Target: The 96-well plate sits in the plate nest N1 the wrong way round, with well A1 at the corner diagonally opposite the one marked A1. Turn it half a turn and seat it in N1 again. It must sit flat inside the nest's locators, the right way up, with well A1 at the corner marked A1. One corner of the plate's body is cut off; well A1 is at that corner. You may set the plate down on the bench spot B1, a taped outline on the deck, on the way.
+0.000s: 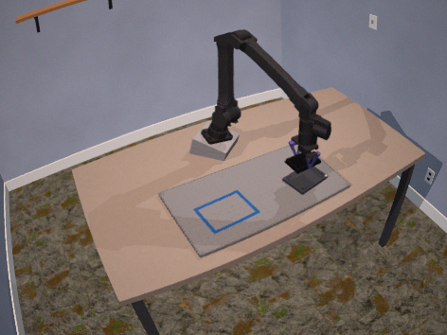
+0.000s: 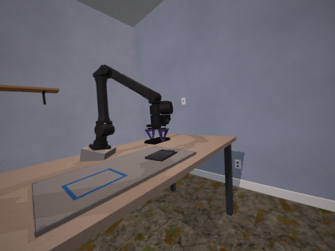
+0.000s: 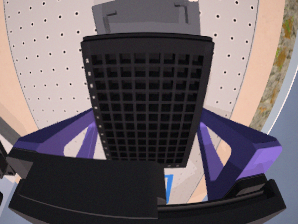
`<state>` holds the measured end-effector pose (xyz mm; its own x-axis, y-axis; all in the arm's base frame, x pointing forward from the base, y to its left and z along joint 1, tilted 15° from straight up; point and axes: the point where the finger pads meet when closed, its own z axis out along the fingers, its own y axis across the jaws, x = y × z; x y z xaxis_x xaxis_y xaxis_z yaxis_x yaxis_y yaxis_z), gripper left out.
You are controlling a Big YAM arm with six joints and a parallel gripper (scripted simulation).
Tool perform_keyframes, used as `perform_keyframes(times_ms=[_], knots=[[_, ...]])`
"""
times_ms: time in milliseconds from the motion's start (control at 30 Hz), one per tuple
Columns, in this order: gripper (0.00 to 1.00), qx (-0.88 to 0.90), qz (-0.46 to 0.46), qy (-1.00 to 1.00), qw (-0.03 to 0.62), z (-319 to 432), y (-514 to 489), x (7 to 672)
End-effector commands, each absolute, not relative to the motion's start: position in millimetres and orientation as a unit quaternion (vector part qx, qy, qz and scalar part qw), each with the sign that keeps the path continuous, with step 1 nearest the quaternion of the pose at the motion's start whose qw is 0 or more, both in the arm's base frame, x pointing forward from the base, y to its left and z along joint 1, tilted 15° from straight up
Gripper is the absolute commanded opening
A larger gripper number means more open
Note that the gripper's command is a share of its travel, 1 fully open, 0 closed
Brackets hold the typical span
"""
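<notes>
The gripper (image 1: 303, 160) is clamped on the black 96-well plate (image 1: 301, 164), its violet fingers pressing the plate's two long sides. The plate hangs level in the air, clear of the deck, directly over the dark plate nest N1 (image 1: 305, 181), which lies on the grey deck mat (image 1: 265, 185) near the right edge of the tabletop. In the exterior view the plate (image 2: 156, 140) shows as a thin black slab under the gripper (image 2: 156, 133), with a plain gap between it and the nest (image 2: 160, 154).

The wrist view fills with the plate's grid of wells (image 3: 148, 99); behind its far end the nest (image 3: 145, 14) shows grey with two locator brackets and a small white label at its far right corner, too small to read. The plate's cut corner cannot be made out in any view: the gripper body hides the near end in the wrist view, and the plate is too small and dark in the other two.

The top and exterior views show the blue taped outline of bench spot B1 (image 1: 226, 211) on the mat toward the left edge of the tabletop, well apart from the nest, and the arm's grey pedestal (image 1: 204, 148) near the back edge. Only the wrist view shows the dotted pattern of holes in the mat (image 3: 47, 50).
</notes>
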<state>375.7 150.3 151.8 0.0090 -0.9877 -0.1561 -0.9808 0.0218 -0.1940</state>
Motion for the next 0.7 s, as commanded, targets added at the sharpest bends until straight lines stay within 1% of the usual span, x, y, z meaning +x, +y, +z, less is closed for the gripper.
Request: perform_keyframes(times_ms=[0, 300, 333, 400, 567, 667], knots=[[0.00, -0.640, -0.017, 0.752, 0.157, 175.0, 140.5, 387.8], [0.00, -0.643, -0.019, 0.750, 0.154, 166.2, 116.8, 385.4], [0.00, -0.642, -0.024, 0.748, 0.165, 177.3, 116.7, 398.3], [0.00, -0.643, -0.018, 0.751, 0.151, 161.3, 106.3, 383.0], [0.00, -0.643, -0.023, 0.749, 0.158, 165.5, 90.9, 388.5], [0.00, -0.643, -0.019, 0.751, 0.150, 155.5, 79.9, 382.1]])
